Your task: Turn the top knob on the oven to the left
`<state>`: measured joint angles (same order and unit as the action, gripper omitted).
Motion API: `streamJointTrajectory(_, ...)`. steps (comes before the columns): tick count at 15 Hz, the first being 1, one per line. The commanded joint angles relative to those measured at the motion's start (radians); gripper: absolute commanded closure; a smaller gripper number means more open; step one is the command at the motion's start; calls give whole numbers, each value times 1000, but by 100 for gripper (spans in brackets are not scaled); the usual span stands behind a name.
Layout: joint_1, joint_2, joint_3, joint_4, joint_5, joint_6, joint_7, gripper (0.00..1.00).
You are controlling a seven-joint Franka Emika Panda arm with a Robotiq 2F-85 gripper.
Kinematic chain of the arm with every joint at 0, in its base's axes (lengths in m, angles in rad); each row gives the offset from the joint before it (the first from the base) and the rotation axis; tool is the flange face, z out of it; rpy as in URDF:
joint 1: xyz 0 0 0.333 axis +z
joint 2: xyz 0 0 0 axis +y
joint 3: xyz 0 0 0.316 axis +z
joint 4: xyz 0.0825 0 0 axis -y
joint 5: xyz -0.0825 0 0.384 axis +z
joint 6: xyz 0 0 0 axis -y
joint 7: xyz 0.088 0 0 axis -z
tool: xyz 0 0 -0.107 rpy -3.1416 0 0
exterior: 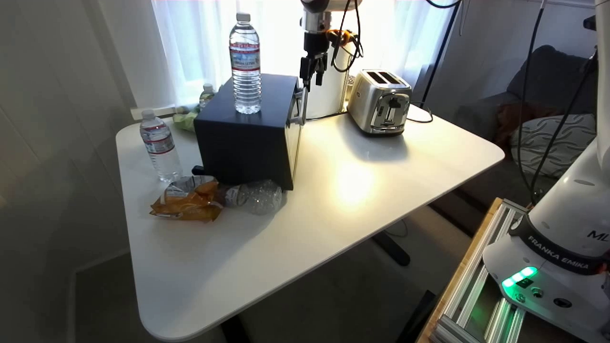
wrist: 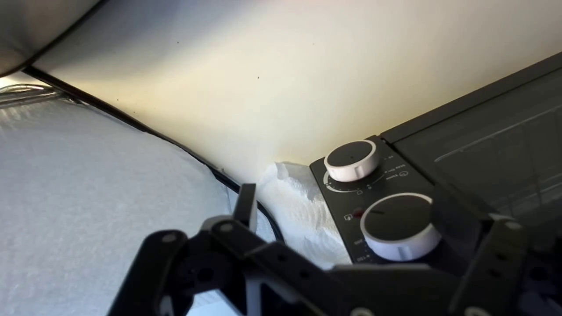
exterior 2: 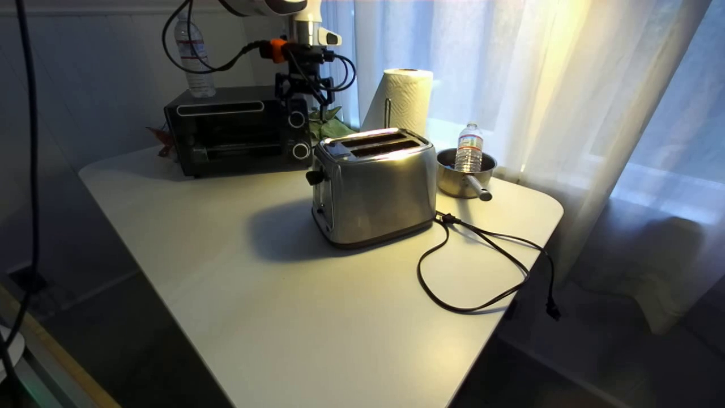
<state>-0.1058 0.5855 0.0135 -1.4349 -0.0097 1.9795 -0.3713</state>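
- Far left in an exterior view, a water bottle [exterior: 161, 147] stands on the white desk [exterior: 381, 176], then a crumpled orange snack bag [exterior: 195, 205], then a plastic bottle [exterior: 259, 196] on its side.
- And here's the oven [exterior: 245, 143], on the desk right beside them: a black box with a dark glass door [exterior 2: 238, 128], a long pale-edged handle [exterior 2: 221, 108] across the top, another water bottle [exterior: 245, 71] upright on its roof.
- At the right end of its front, a black control panel [wrist: 340, 202] carries the top knob [wrist: 397, 221] and, beneath it, the lower knob [wrist: 351, 160], both black-faced with pale rims. A dark line on the top knob's face sits beside a red mark [wrist: 358, 213] on the panel.
- Now the hand [exterior: 313, 81], hanging down close to the top knob, fingers [wrist: 244, 201] spread apart! In the wrist view the knob shows between them, one finger covering its edge; touching or not, I can't tell.
- Further right, the shiny silver two-slot toaster [exterior 2: 382, 195], a paper towel roll [exterior 2: 409, 102] standing behind it.
- Far right, a saucepan [exterior 2: 453, 184] holding a third water bottle [exterior 2: 469, 150] beside a black power cord [exterior 2: 450, 219].
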Motion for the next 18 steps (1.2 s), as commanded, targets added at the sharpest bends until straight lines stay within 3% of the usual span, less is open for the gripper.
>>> streamJointTrajectory(1,-16,25,12,15,19,-8,-20,0)
streamJointTrajectory(11,-28,61,12,18,22,-11,-17,0)
streamJointTrajectory(18,-8,20,2,65,19,-225,67,0)
